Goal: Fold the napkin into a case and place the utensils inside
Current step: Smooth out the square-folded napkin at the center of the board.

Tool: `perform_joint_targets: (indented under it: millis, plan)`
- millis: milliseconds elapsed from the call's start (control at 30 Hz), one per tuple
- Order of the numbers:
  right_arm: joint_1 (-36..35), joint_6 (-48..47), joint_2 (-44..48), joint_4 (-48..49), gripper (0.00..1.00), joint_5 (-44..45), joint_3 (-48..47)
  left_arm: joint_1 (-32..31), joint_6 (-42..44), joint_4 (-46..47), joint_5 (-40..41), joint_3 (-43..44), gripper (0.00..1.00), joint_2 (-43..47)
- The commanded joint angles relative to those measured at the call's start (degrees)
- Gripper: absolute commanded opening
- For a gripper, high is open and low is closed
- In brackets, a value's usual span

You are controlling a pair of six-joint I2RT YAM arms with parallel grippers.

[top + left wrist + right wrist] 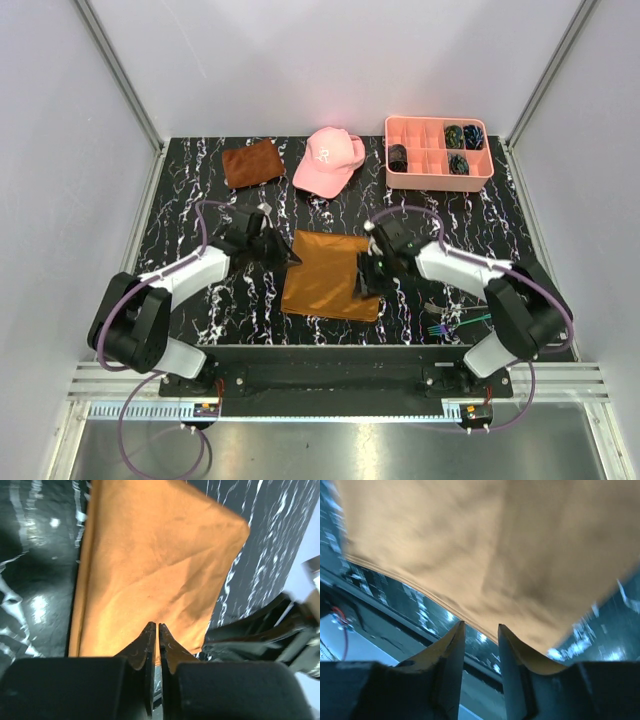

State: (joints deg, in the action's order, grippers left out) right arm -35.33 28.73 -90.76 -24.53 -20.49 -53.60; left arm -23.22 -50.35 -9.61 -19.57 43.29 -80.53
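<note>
Barely begun: napkin point(325, 275) flat, utensils point(447, 325) outside, to its right
No narrow case yet; your left gripper point(158, 626) pinched shut at the cloth's left edge, right gripper point(481, 626) parted, empty, at the opposite edge

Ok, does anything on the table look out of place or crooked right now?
Nothing looks spilled or damaged. The napkin lies a little crooked rather than square to the table edge. The utensils lie in a loose bunch at the near right, apart from the napkin.
</note>
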Motion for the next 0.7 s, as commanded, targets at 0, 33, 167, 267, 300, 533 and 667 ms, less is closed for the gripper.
perform_joint_targets:
  millis: [0,33,167,267,300,533,667]
  plan:
    - [0.44,5.98,8.48,3.00,0.37,0.54,8.07,-2.35,4.82,3.36,-7.30,0.31,0.07,-1.99]
    - [0.44,6.07,9.28,3.18,0.36,0.89,9.21,-2.61,5.43,3.89,-8.19,-1.26,0.06,-2.43]
    - [0.44,7.57,10.43,5.37,0.33,0.72,13.69,-3.85,6.57,6.44,-9.00,-7.24,0.05,-2.18]
    - [0.44,8.71,9.90,8.09,0.32,0.98,15.62,-3.93,7.45,6.88,-6.80,-11.73,0.05,-0.60]
    - [0.44,9.15,9.29,9.66,0.32,1.07,16.16,-3.85,7.89,7.14,-6.19,-12.60,0.05,0.10]
    - [0.44,8.62,7.70,7.49,0.32,1.33,14.50,-3.85,8.16,8.02,-3.63,-19.37,0.05,2.22]
    - [0.44,11.69,14.45,1.43,0.43,6.24,13.97,-3.85,7.28,7.68,-4.15,-20.70,0.07,6.25]
